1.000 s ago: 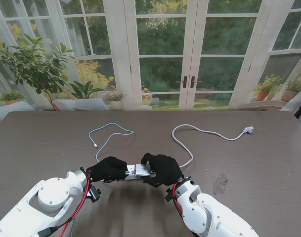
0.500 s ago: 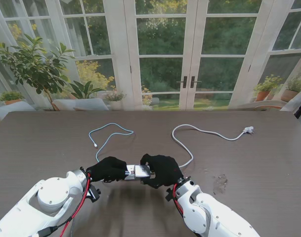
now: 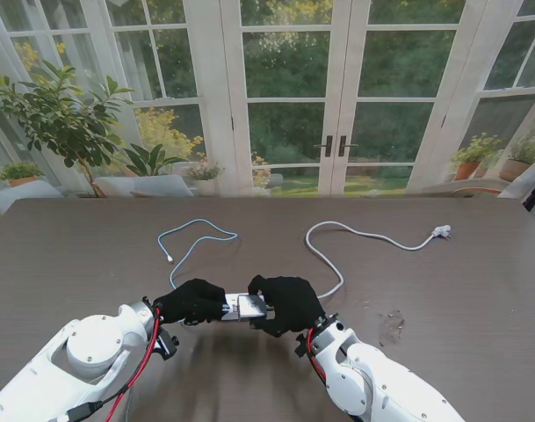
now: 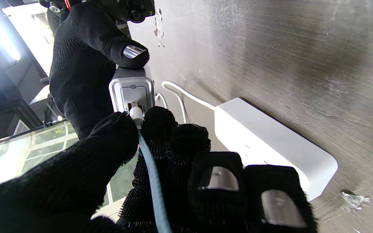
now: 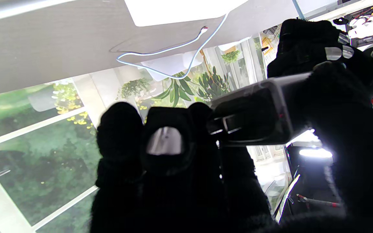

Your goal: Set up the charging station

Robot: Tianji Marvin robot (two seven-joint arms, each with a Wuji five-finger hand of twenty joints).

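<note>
Stand view: black-gloved right hand (image 3: 287,303) grips the grey rectangular charger block (image 3: 248,306) — black-gloved left hand (image 3: 193,301) pinches the light-blue cable's white plug (image 4: 136,114) at its port.

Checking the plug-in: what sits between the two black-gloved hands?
In the stand view, the small grey-white charger block spans the gap between left hand and right hand.

Dark wood table (image 3: 65,264), pretty scuffed. French doors (image 3: 328,97) behind it, leafy potted plant (image 3: 61,119) far left. Maybe crumbs (image 3: 392,318) on the right
</note>
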